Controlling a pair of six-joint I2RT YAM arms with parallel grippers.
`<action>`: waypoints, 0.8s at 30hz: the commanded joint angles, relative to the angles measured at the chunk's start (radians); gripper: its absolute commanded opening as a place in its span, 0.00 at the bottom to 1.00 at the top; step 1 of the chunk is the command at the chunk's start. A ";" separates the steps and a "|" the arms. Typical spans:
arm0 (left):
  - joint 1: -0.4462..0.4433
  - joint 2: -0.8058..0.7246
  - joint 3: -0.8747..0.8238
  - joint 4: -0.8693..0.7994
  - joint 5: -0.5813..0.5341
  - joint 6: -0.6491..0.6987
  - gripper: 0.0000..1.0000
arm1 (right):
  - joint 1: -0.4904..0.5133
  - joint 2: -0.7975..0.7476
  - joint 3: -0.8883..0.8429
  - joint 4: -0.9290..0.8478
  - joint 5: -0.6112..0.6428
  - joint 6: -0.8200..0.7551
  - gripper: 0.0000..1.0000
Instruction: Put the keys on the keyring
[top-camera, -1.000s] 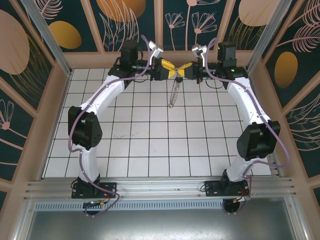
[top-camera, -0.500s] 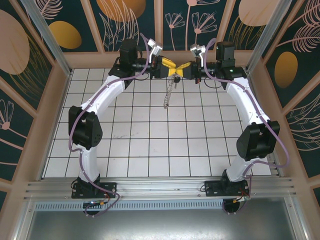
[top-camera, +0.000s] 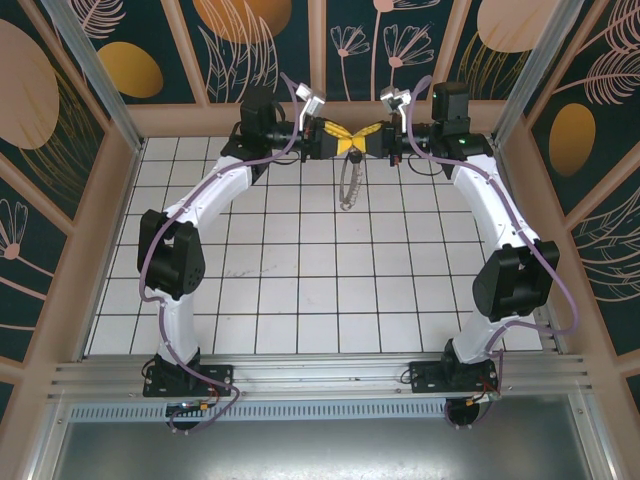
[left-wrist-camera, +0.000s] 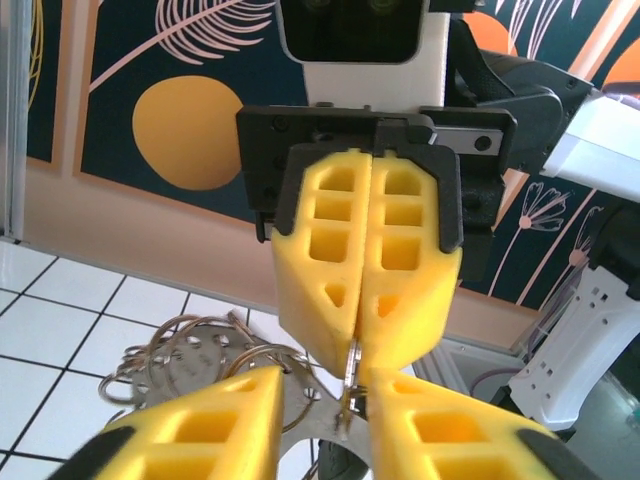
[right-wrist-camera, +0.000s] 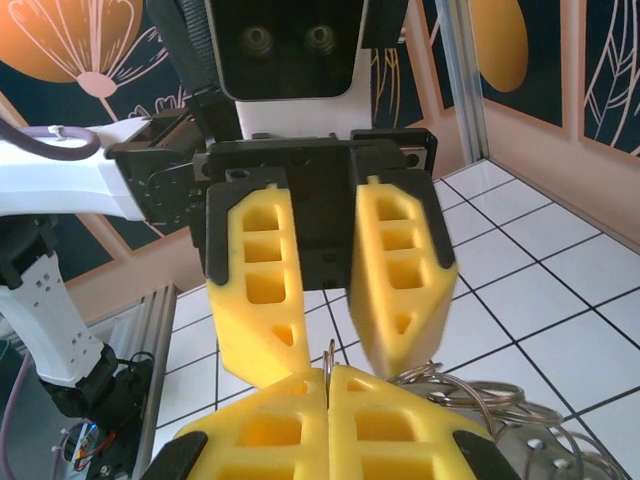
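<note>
Left gripper (left-wrist-camera: 320, 392) sits on the left of the keyring (top-camera: 348, 186) with its jaws partway apart. There's a clear gap between its yellow fingers (right-wrist-camera: 252, 285) and nothing looks pinched in them. They straddle the thin bit of wire at the very top of the keyring, one finger on each side. It's close, but whether either pad touches the wire is hard to call.

The keyring itself is up in the air, dangling toward the white tiled table (top-camera: 300, 270), with its bunch of little rings fanned out below the pinch point. Which of those dangling bits is the key is too small to tell.

On the right of the keyring, the right gripper (left-wrist-camera: 358, 340) is fully closed. Its pads are pressed together on a thin strand at the top of the loop, so it's carrying the whole thing.

Step-wise this looks like the fiddly middle part: one arm holds the loop steady while the other lines up on it, and nothing looks threaded yet. The next move probably calls for the left gripper to clamp the wire right beside the other pinch. That needs tidy alignment, since the wire is thin and floppy, so a slightly off squeeze could just push it aside.
</note>
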 joint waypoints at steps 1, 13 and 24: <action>-0.011 -0.009 -0.031 0.114 0.001 -0.072 0.16 | 0.017 -0.010 0.004 0.063 -0.046 0.002 0.00; -0.015 -0.048 -0.178 0.517 -0.103 -0.344 0.00 | -0.032 -0.145 -0.188 0.356 0.019 0.218 0.39; -0.015 -0.073 -0.225 0.671 -0.150 -0.466 0.00 | -0.071 -0.337 -0.554 0.747 0.127 0.467 0.47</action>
